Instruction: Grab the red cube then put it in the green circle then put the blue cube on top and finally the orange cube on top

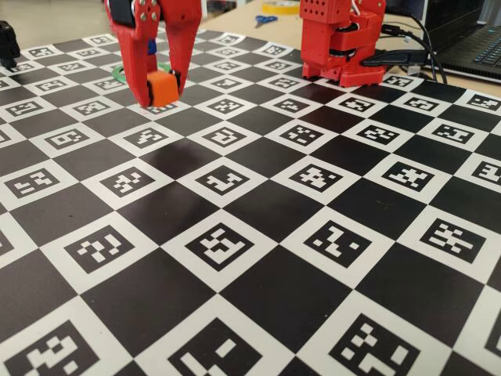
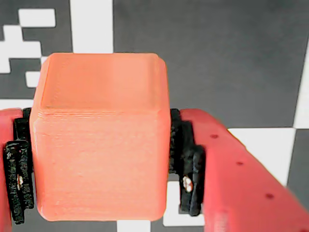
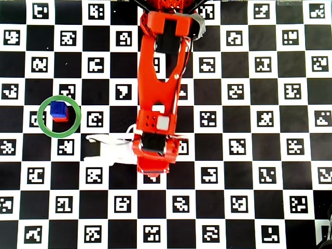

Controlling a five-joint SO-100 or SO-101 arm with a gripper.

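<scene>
My red gripper (image 1: 162, 94) is shut on the orange cube (image 1: 163, 88) and holds it just above the checkered board. In the wrist view the orange cube (image 2: 99, 145) fills the space between the black pads (image 2: 17, 179) of the gripper (image 2: 101, 179). In the overhead view the blue cube (image 3: 58, 109) sits on the red cube (image 3: 61, 119), of which only a sliver shows, inside the green circle (image 3: 76, 124) to the left of the arm (image 3: 158, 104). The arm hides the orange cube there. In the fixed view the green circle (image 1: 119, 74) shows partly behind the gripper.
The arm's red base (image 1: 340, 43) stands at the back of the board. Behind it lie scissors (image 1: 264, 19), cables and a laptop (image 1: 477, 47). A black object (image 1: 8, 43) sits at the far left edge. A white cable (image 3: 109, 148) hangs beside the gripper.
</scene>
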